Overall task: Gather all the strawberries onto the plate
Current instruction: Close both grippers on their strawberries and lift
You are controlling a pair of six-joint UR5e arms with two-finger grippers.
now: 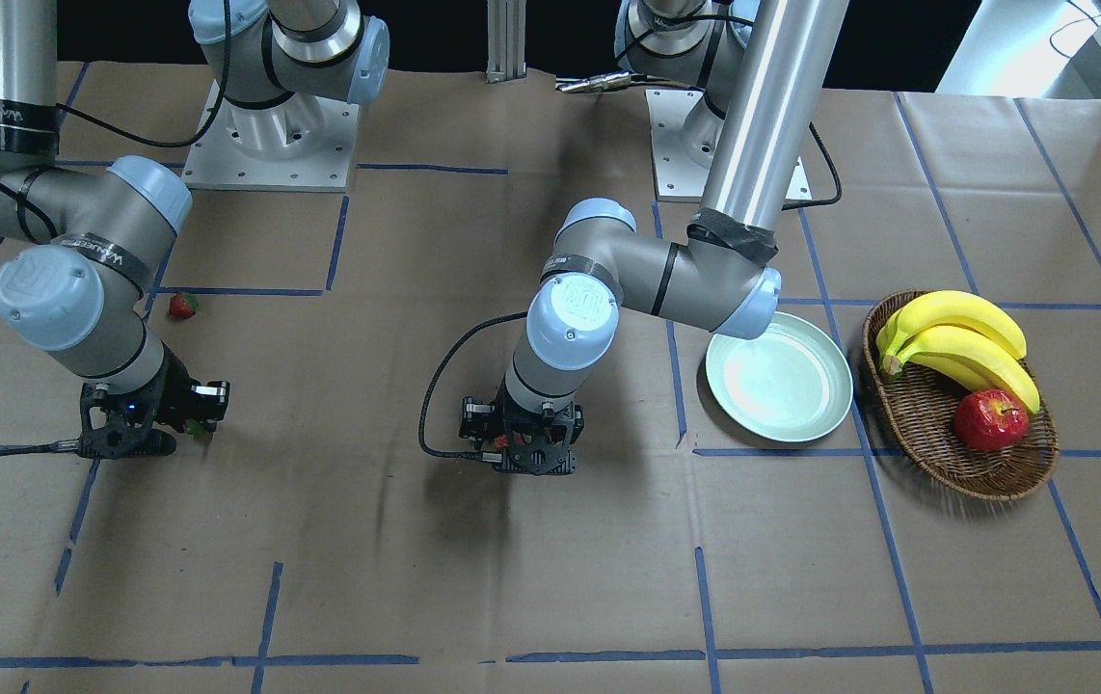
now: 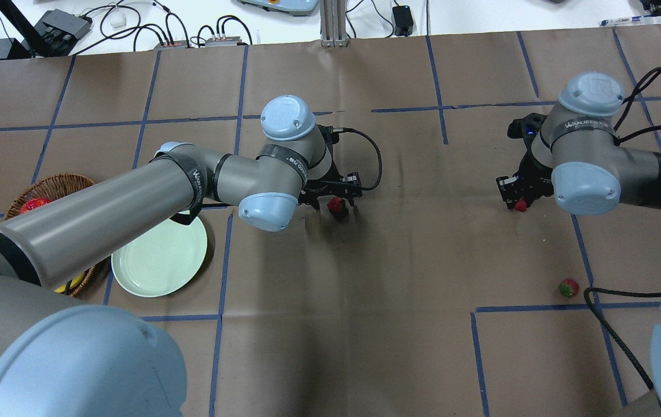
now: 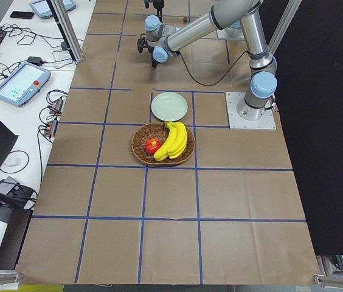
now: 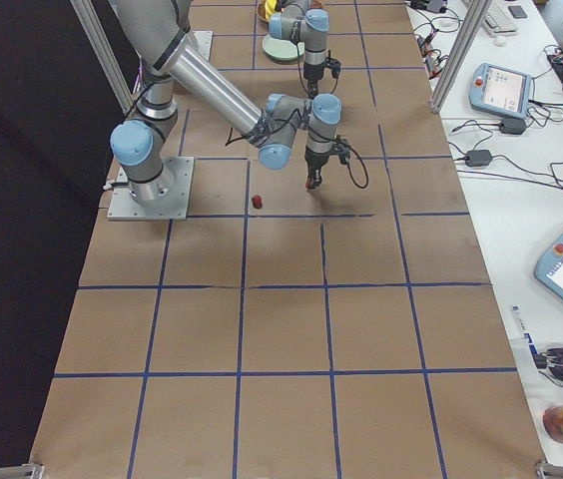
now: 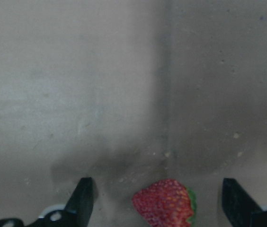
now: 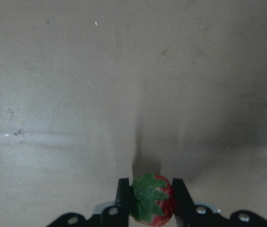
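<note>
- The left arm reaches out over the middle of the table, wrist bent straight down, with the left gripper [image 5: 155, 187] low over the paper.
- Its fingers [image 5: 82, 198] are spread wide; the centre strawberry [image 5: 164, 202] lies between them, touching neither and nearer one side.
- The right arm is folded at the elbow, wrist also pointing down. The right gripper [image 6: 150, 184] is narrowed and clamped on the pinched strawberry [image 6: 151, 198], green cap facing the camera.
- Whether that berry is clear of the paper cannot be told.
- Strawberries: three. The loose strawberry [image 2: 568, 288] lies on the table, back toward the robot from the right gripper, apart from it.
- Plate [image 2: 160, 260]: one, with no berry in it, off to the outer side of the left gripper, beside that arm's forearm.
- Basket [image 1: 926, 414]: one, just beyond the plate, holding one apple [image 1: 990, 420] and one bunch of bananas [image 1: 960, 337].
</note>
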